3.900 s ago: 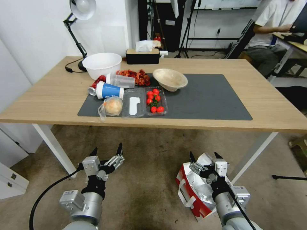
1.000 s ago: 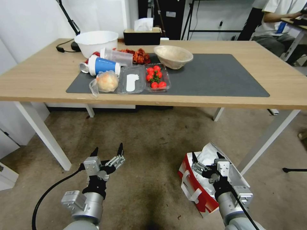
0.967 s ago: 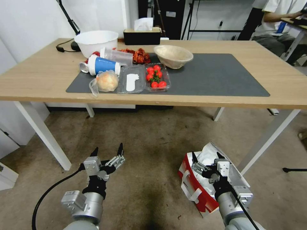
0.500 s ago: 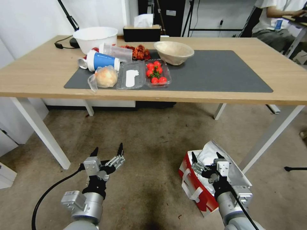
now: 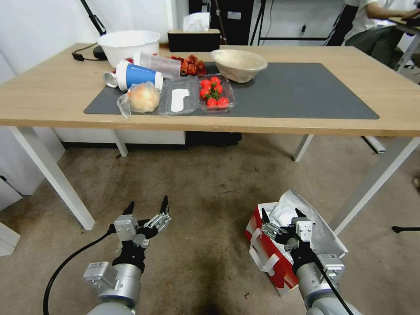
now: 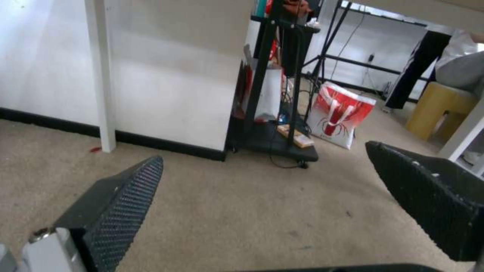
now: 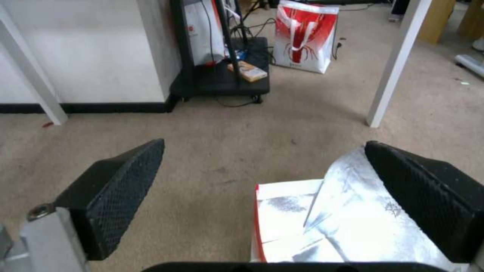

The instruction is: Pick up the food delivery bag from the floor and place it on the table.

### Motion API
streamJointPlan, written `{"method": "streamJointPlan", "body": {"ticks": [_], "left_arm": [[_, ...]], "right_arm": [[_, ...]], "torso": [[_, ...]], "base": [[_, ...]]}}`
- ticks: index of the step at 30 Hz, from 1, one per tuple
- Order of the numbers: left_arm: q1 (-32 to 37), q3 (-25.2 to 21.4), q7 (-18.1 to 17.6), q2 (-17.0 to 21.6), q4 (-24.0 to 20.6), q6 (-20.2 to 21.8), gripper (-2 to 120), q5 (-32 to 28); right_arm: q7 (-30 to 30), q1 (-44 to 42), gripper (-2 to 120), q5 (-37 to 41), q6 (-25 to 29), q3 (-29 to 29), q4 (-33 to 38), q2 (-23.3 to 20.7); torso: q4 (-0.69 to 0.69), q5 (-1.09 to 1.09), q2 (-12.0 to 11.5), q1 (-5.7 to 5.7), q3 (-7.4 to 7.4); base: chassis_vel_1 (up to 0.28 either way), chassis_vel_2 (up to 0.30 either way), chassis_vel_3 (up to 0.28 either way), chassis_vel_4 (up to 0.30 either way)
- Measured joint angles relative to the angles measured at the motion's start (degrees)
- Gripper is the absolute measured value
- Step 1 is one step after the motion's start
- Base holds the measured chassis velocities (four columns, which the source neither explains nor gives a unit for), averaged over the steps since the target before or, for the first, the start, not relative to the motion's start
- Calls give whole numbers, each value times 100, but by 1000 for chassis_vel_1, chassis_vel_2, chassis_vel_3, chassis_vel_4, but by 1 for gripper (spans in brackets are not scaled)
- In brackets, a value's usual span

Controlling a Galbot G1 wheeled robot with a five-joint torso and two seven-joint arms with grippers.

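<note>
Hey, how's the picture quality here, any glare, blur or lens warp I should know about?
Head view: wide-angle warp bows the table edges; the bag's foil lining catches glare; a dark shadow patch sits on the floor between the arms. Left wrist view: soft, the fingers blurred close up. Right wrist view: also soft, and the foil looks washed out.

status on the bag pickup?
Right gripper open above food delivery bag, not gripping. Left gripper open over bare floor. Bag on carpet, table ahead, nothing blocking.
</note>
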Motion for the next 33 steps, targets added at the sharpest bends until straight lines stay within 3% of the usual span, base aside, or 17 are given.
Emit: {"method": "streamJointPlan", "body": {"ticks": [33], "left_arm": [[-21,-8,41,3,47,12,100,0]], "right_arm": [[0,17,100,18,-19,39,15,-14]], "torso": [[0,0,-720,-157,-562]], "base": [[0,0,0,0]]}}
